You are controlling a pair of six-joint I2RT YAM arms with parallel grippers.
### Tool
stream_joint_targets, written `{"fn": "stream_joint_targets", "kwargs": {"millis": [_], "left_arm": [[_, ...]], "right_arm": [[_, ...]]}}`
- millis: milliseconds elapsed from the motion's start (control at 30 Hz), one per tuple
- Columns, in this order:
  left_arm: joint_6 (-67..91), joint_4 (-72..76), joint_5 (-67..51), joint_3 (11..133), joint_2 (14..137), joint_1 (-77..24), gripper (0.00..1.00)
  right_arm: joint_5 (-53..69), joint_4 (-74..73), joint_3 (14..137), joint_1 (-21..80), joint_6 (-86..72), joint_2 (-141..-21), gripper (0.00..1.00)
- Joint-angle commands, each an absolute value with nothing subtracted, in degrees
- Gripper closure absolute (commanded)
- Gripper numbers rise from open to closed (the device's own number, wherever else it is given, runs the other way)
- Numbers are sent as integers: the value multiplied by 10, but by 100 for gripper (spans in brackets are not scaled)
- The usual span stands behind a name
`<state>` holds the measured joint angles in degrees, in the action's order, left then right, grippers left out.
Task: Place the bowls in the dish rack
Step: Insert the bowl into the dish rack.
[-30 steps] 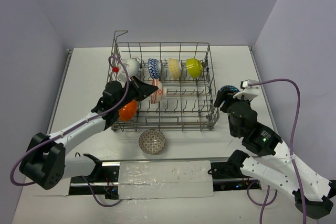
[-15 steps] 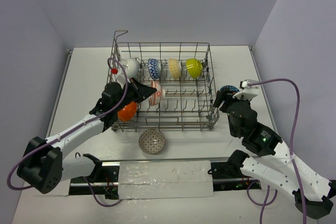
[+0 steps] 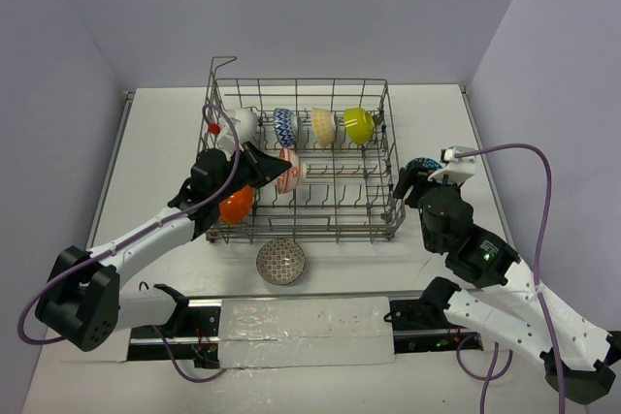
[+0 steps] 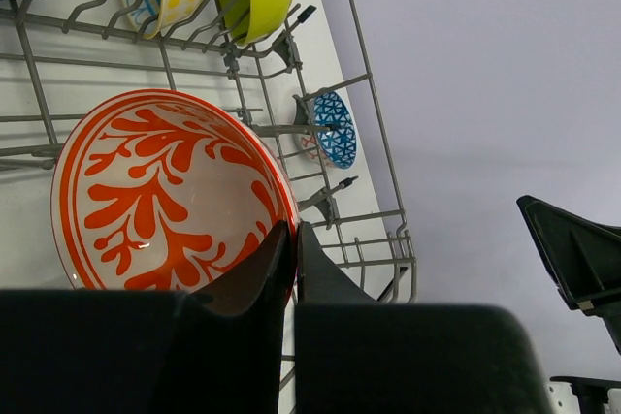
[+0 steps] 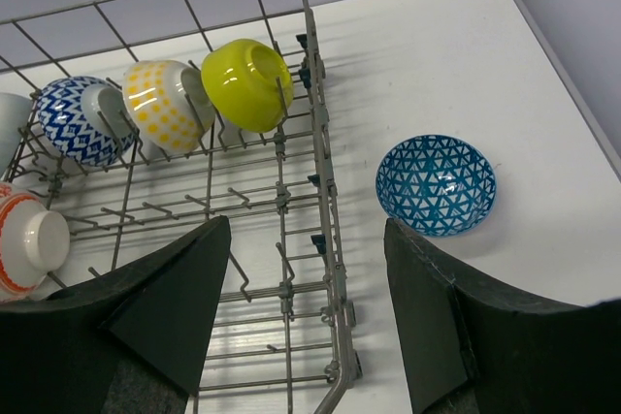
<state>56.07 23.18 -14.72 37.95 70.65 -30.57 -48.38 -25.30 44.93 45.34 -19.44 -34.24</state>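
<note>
The dish rack (image 3: pixel 388 157) holds a white bowl (image 3: pixel 243 125), a blue-white bowl (image 3: pixel 283 126), a pale yellow bowl (image 3: pixel 323 124) and a lime bowl (image 3: pixel 358 124) along its back row, and an orange bowl (image 3: pixel 236 205) at its front left. My left gripper (image 3: pixel 275 168) is shut on the rim of the red-white bowl (image 4: pixel 165 191), held on edge among the tines in the rack's middle. My right gripper (image 5: pixel 306 230) hangs open over the rack's right wall (image 5: pixel 325 210), holding nothing. A blue patterned bowl (image 5: pixel 437 184) lies on the table right of the rack.
A grey patterned bowl (image 3: pixel 280 261) sits on the table in front of the rack. The rack's raised corner loop (image 3: pixel 221 63) stands at its back left. Grey walls close in the table at the back and on both sides.
The left arm has shifted very slightly with the red-white bowl still pinched. The right arm has not moved.
</note>
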Motion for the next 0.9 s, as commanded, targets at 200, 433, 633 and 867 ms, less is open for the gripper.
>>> {"fn": "stream_joint_targets", "kwargs": {"millis": [200, 433, 633, 867], "left_arm": [[562, 257, -190, 383, 728, -294, 96], [580, 297, -239, 372, 739, -281, 96], [576, 283, -238, 373, 743, -277, 96], [579, 284, -229, 345, 734, -267, 92]], "right_arm": [[-487, -239, 461, 452, -189, -345, 28], [-486, -239, 461, 451, -190, -350, 28], [-485, -239, 461, 450, -189, -347, 28], [-476, -234, 458, 451, -186, -343, 28]]}}
